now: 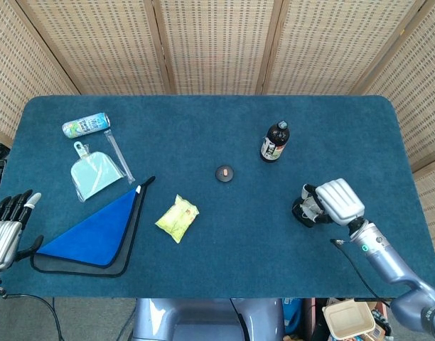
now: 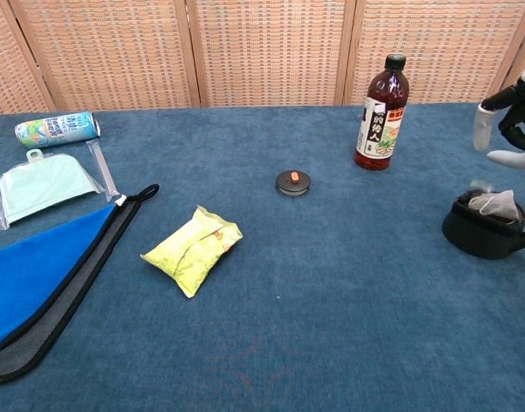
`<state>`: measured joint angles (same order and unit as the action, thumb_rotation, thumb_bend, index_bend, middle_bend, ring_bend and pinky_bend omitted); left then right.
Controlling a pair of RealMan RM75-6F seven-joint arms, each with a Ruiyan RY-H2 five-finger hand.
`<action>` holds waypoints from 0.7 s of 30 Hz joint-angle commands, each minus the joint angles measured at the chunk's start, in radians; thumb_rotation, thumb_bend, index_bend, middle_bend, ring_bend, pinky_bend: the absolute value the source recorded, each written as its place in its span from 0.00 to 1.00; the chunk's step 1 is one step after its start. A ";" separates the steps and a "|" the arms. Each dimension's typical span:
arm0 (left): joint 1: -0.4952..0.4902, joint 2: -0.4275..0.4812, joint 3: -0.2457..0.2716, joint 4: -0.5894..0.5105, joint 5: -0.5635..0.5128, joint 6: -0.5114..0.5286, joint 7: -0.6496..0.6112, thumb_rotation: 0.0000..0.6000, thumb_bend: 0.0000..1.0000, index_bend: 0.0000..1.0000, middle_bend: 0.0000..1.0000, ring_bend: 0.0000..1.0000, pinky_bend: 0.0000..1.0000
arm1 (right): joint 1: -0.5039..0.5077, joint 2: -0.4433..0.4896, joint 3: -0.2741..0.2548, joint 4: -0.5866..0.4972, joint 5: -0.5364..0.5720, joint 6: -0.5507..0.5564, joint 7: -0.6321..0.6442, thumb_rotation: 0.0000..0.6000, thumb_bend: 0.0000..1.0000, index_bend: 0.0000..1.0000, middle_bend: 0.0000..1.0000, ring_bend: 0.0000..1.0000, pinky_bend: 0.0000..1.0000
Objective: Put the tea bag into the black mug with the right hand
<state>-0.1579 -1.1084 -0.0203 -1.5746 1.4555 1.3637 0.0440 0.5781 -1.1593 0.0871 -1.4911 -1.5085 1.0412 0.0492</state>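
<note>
Tea bag (image 2: 494, 203): resting inside the black mug (image 2: 483, 228) at the right of the blue counter (image 1: 203, 163), its top showing above the rim. Right robot hand (image 1: 336, 202): directly over the mug, fingers (image 2: 483, 128) spread apart, holding nothing. Left robot hand (image 1: 6, 228): at the near left edge, fingers apart, empty. Dark bottle (image 2: 380, 103): upright, beyond the mug. Small round lid (image 2: 293, 182): mid-counter. Yellow packet (image 2: 192, 249): near centre-left. Blue cloth (image 1: 97, 233), pale dustpan (image 1: 94, 173), can (image 1: 86, 125) on its side: left.
</note>
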 commanded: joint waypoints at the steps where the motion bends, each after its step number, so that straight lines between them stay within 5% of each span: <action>1: 0.000 0.000 0.000 -0.001 0.000 0.000 0.001 1.00 0.38 0.00 0.00 0.00 0.00 | 0.006 0.001 -0.010 -0.010 -0.009 -0.011 -0.031 0.29 0.56 0.43 0.81 0.89 0.92; 10: -0.002 0.000 -0.001 -0.001 0.000 -0.002 0.004 1.00 0.38 0.00 0.00 0.00 0.00 | 0.012 0.008 -0.014 -0.026 -0.013 -0.015 -0.073 0.04 0.56 0.38 0.80 0.89 0.92; 17: -0.003 0.003 -0.005 -0.004 -0.002 0.000 0.008 1.00 0.38 0.00 0.00 0.00 0.00 | 0.017 0.038 -0.009 -0.053 -0.003 -0.026 -0.059 0.01 0.57 0.34 0.80 0.89 0.92; 21: -0.005 0.008 -0.009 -0.007 -0.001 0.004 0.011 1.00 0.38 0.00 0.00 0.00 0.00 | 0.029 0.075 -0.004 -0.066 0.016 -0.061 -0.023 0.01 0.67 0.34 0.83 0.90 0.92</action>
<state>-0.1625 -1.1009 -0.0293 -1.5819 1.4547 1.3675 0.0550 0.6014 -1.0974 0.0806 -1.5520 -1.5000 0.9926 0.0128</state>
